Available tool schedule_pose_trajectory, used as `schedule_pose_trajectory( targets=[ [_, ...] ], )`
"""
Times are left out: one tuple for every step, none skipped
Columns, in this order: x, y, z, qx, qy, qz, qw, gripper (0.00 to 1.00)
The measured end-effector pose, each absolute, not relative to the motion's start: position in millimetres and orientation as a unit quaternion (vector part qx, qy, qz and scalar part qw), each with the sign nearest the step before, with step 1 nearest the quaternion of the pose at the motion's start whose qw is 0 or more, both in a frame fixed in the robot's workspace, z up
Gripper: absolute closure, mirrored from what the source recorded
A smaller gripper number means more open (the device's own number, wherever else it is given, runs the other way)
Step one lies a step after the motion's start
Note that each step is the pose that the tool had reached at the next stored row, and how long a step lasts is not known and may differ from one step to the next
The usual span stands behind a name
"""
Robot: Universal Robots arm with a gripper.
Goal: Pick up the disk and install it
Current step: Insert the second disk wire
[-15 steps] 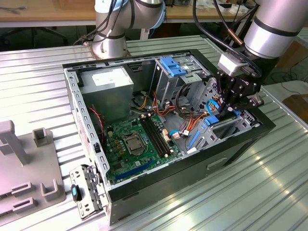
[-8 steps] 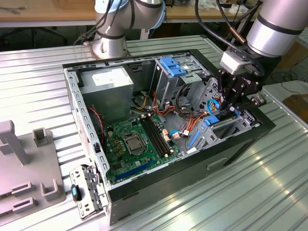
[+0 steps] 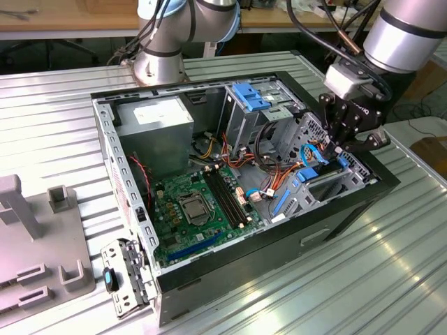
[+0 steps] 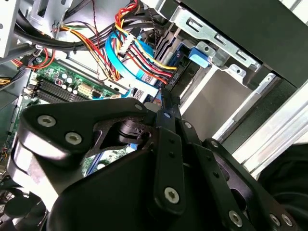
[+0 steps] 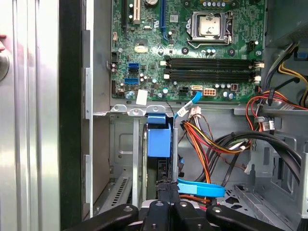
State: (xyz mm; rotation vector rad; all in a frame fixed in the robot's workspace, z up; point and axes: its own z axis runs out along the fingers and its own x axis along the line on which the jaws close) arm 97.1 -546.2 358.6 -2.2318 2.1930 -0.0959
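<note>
The disk (image 3: pixel 325 183) lies in the lower bay at the open computer case's end on the exterior view's right, a grey face with blue carrier rails along it. In the first wrist view its blue carrier (image 5: pixel 159 139) stands edge-on in the bay slot. The same blue tab (image 4: pixel 198 55) shows in the second wrist view. My gripper (image 3: pixel 343 150) hangs just above that bay. Its fingers come together to a narrow tip (image 4: pixel 166 101), shut, at the disk's near end (image 5: pixel 167 185). I cannot tell whether the tip touches the disk.
The case lies open on a ribbed metal table (image 3: pixel 391 265). A grey power supply box (image 3: pixel 155 129), the green motherboard (image 3: pixel 199 209) and a blue bracket (image 3: pixel 253 96) on the drive cage sit inside. Cable bundles (image 5: pixel 216 144) and a blue flat cable (image 5: pixel 199 188) crowd the bay. A grey fixture (image 3: pixel 35 237) stands on the exterior view's left.
</note>
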Motion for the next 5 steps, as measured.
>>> schedule_pose_trajectory(
  targets=[
    [97.1, -546.2, 358.6, -0.713, 0.701, -0.031, 0.006, 0.89],
    [97.1, -546.2, 358.6, -0.713, 0.701, -0.031, 0.006, 0.89],
    [97.1, -546.2, 358.6, -0.713, 0.701, -0.031, 0.006, 0.89],
    [97.1, -546.2, 358.7, -0.713, 0.701, -0.031, 0.006, 0.89],
    [97.1, -546.2, 358.7, -0.713, 0.701, -0.031, 0.006, 0.89]
  ],
)
